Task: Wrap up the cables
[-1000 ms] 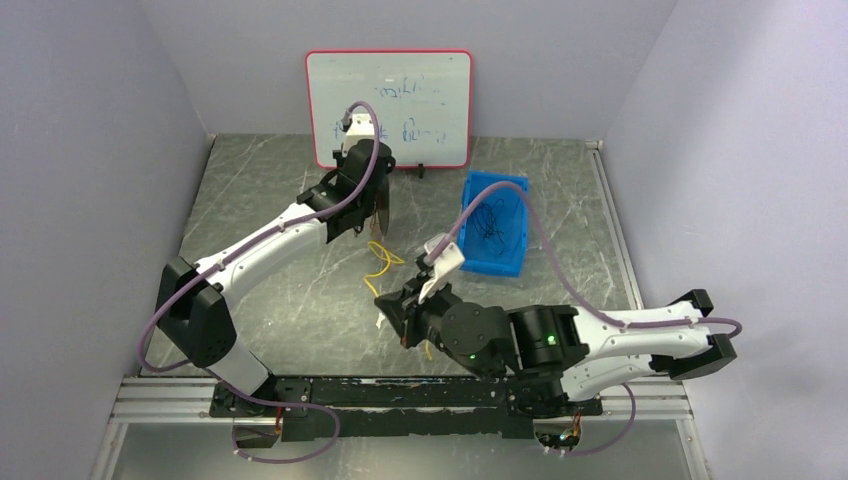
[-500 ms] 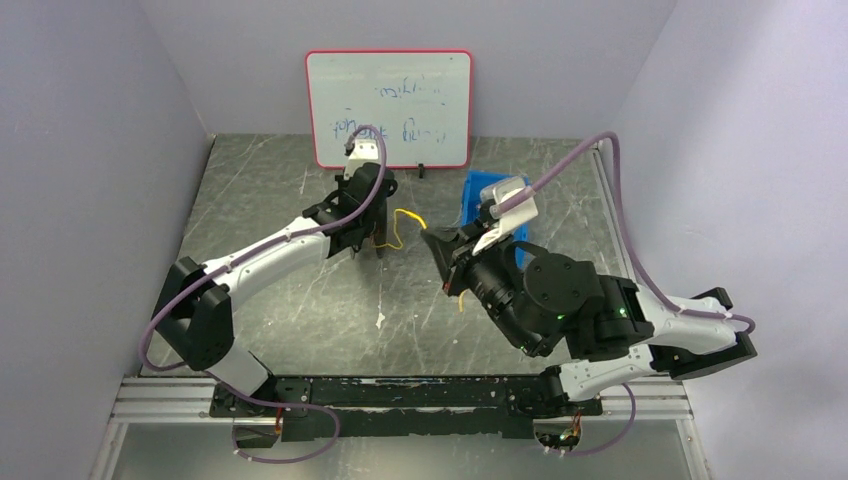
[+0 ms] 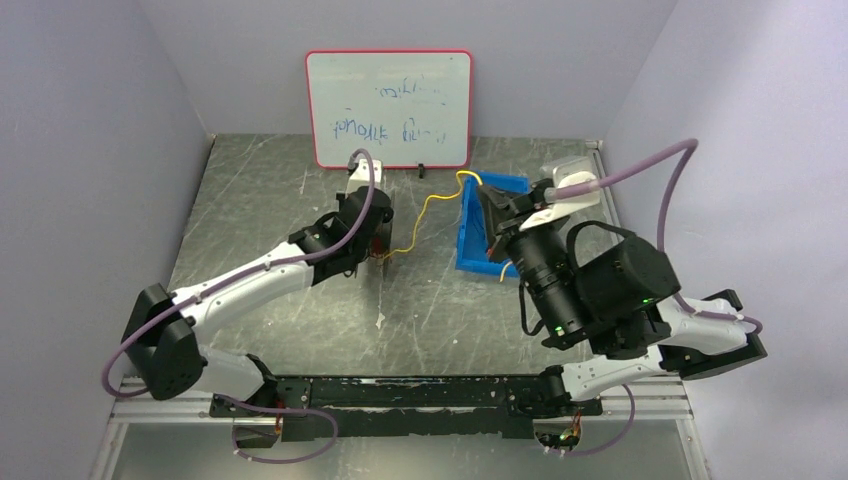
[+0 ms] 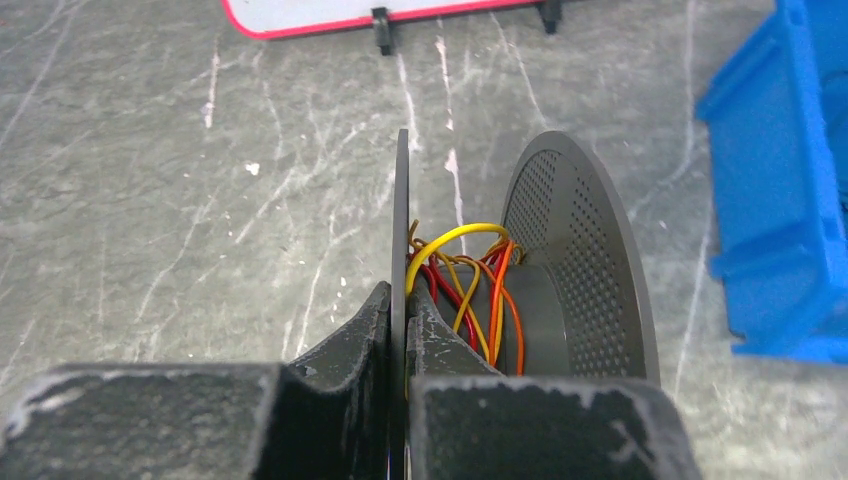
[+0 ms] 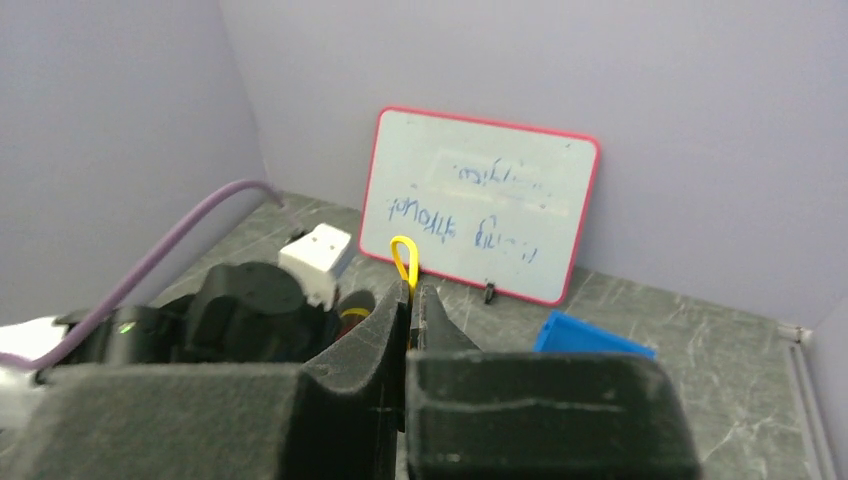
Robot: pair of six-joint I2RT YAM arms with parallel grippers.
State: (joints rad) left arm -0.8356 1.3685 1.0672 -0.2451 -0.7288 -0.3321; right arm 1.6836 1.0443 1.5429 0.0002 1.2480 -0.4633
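Top external view is showing the yellow cable (image 3: pixel 432 205) arching loosely from the middle of the frame up and right to the right gripper (image 3: pixel 490 200), which is hovering over the upper-left corner of the blue bin (image 3: pixel 468 250).

That slack is looking like the main risk. A loose strand is likely to be dropping outside the spool (image 4: pixel 580 250) rather than lying on its hub, or to be snagging on the bin's rim as the arm is sweeping round. Too hard a pull is the opposite danger: the strand could be sliding out of the pinch, or the spool could be twisting in its grip, since it is being held only by one thin flange (image 4: pixel 400 215).

In the right wrist view the right gripper's jaws are pressing together on the yellow cable, with just a small loop poking up above the fingertips at centre frame. In the left wrist view the left gripper (image 4: pixel 402 305) is clamping the near flange edge-on at lower centre. Beside it, red, orange and yellow wound strands (image 4: pixel 505 300) are sitting untidily around the hub.
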